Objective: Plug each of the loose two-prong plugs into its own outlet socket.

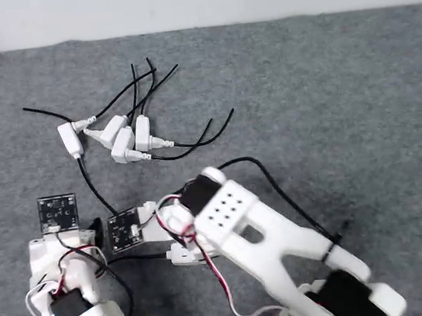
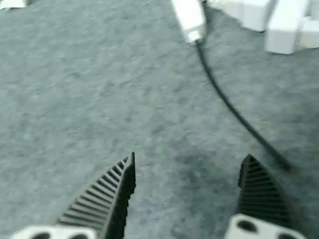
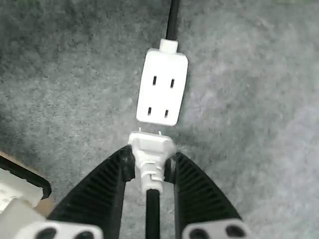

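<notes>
- Black ribbed fingers [image 3: 107, 189] of the right gripper [image 3: 150, 154] are clenched on a white two-prong plug [image 3: 149, 142], with its cable running back between them.
- Its prongs point at the near end of the outlet block [image 3: 162, 92] and stop just short of touching it. The slots sit on the block's upward face (two pairs, all vacant).
- To seat it well, I judge the plug must be lifted, tipped prongs-down, squared over one pair of slots, then pressed straight in. The block lies loose on the carpet and may slide or tilt.
- Left gripper [image 2: 189, 164] hangs released over the grey carpet [image 2: 75, 99], grasping nothing; it could steady the block.
- A black cable [image 2: 224, 99] from another white cable end [image 2: 192, 20] passes just beside one of its fingers, which is a snag risk.
- More white cable ends [image 1: 123, 140] lie clustered farther up the table, well apart from the work.
</notes>
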`<action>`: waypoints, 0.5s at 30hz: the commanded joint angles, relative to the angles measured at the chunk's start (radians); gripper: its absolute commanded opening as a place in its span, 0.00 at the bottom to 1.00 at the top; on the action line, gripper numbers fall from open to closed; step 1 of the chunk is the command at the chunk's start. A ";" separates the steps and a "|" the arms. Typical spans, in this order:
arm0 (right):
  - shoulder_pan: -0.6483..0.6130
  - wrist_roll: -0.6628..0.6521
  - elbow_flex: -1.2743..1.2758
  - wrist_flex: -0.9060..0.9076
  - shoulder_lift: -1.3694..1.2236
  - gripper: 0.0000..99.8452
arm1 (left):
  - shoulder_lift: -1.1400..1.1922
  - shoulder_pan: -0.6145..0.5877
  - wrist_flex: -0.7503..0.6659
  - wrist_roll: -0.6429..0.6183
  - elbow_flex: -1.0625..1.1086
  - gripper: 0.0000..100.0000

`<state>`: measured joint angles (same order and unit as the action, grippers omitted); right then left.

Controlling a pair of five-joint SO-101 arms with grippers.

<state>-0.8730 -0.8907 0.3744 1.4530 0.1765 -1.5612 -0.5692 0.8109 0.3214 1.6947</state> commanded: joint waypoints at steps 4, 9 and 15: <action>-0.008 -0.023 -0.095 -0.025 -0.084 0.01 | -0.008 -0.034 0.000 0.021 -0.005 0.32; 0.016 -0.020 -0.060 -0.084 -0.084 0.01 | -0.008 -0.034 0.000 0.021 -0.005 0.32; 0.016 -0.015 -0.006 -0.150 -0.091 0.01 | -0.008 -0.034 0.000 0.021 -0.005 0.32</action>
<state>-0.8654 -0.9030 0.3698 1.3364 0.0813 -1.5612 -0.5953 0.8109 0.3337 1.6947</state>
